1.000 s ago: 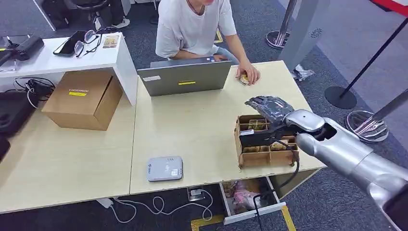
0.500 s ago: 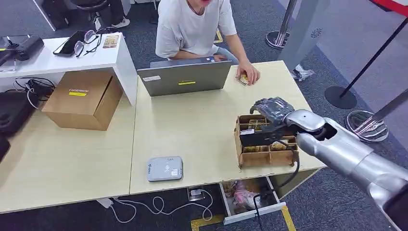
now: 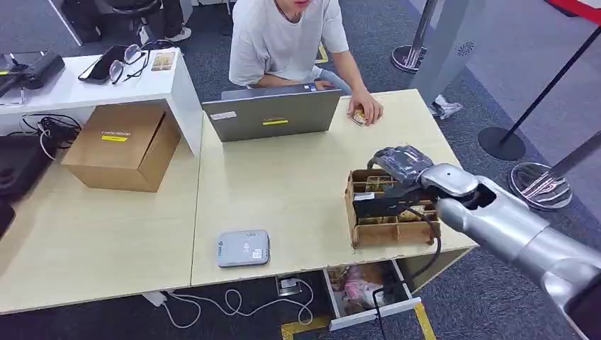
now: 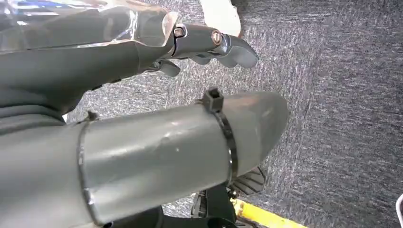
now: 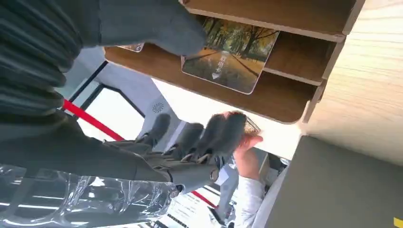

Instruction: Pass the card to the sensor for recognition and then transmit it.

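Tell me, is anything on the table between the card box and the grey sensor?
Nothing visible. Bare table lies between the wooden box, where the right hand reaches a card, and the sensor.

table [image 3: 283, 184]: pale wood-look top, smooth, matt
card rack [image 3: 386, 234]: brown board, plain, matt
card [image 5: 230, 57]: glossy printed face
box [image 3: 124, 145]: brown cardboard, matt
reader [image 3: 242, 248]: grey plastic, smooth
right hand [image 3: 402, 164]: dark fingers, clear crinkled plastic wrap
floor [image 4: 342, 95]: grey carpet, rough
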### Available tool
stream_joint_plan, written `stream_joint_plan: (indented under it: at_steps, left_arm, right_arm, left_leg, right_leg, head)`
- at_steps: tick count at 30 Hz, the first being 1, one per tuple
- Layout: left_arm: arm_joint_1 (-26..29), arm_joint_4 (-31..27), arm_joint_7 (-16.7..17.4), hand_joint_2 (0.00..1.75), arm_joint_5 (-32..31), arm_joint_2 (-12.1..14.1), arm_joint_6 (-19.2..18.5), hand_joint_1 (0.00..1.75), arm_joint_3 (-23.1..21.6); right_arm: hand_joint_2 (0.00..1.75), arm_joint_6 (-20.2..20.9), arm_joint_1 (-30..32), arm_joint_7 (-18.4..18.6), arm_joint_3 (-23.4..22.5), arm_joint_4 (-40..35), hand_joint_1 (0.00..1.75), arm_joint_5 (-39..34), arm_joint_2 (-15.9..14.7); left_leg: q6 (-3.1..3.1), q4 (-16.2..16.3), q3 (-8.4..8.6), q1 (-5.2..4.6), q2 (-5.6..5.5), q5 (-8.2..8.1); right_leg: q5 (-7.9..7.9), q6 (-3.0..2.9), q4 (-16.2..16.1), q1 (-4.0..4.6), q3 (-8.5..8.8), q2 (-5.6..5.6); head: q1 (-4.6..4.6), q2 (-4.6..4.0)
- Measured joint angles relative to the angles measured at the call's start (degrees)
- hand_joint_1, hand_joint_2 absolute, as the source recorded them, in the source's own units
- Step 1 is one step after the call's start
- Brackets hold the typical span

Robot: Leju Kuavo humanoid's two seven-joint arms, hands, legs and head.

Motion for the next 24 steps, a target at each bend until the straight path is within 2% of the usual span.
stream_joint_plan:
  at_steps: [6, 11, 15, 21, 24]
  left_arm:
    - [0.01, 0.0, 0.02, 0.0, 0.15, 0.0, 0.0, 0.0, 0.0]
    - [0.01, 0.0, 0.07, 0.0, 0.22, 0.0, 0.0, 0.0, 0.0]
    - [0.01, 0.0, 0.09, 0.0, 0.28, 0.0, 0.0, 0.0, 0.0]
    - [0.0, 0.0, 0.09, 0.0, 0.42, 0.0, 0.0, 0.0, 0.0]
    - [0.01, 0.0, 0.09, 0.0, 0.5, 0.0, 0.02, 0.0, 0.0]
  right_arm:
    - [1.75, -0.26, 0.28, 0.15, -0.24, -0.26, 0.77, 0.04, -0.02]
    - [1.75, -0.37, 0.44, 0.15, -0.35, -0.26, 0.77, 0.2, -0.04]
    - [1.75, -0.37, 0.5, 0.15, -0.39, -0.26, 0.66, 0.2, -0.04]
    - [1.75, -0.37, 0.94, -0.07, -0.44, -0.26, 0.65, 0.37, -0.09]
    - [1.75, -0.37, 1.09, -0.11, -0.46, -0.26, 0.72, 0.37, -0.2]
  left_leg:
    - [0.0, 0.0, 0.0, 0.0, 0.0, 0.0]
    - [0.0, 0.0, 0.01, 0.0, 0.0, 0.0]
    - [0.0, 0.0, 0.01, 0.0, 0.0, 0.0]
    - [0.0, 0.0, 0.0, 0.0, 0.0, 0.0]
    - [0.0, 0.0, 0.0, 0.0, 0.0, 0.0]
  right_leg:
    - [0.0, 0.0, 0.0, 0.0, 0.0, 0.0]
    - [0.0, 0.0, 0.0, 0.0, 0.0, 0.0]
    - [0.0, 0.0, 0.0, 0.0, 0.0, 0.0]
    - [0.0, 0.0, 0.0, 0.0, 0.0, 0.0]
    - [0.0, 0.0, 0.0, 0.0, 0.0, 0.0]
  head:
    - [0.0, 0.0]
    - [0.0, 0.0]
    - [0.0, 0.0]
    - [0.0, 0.0]
    - [0.0, 0.0]
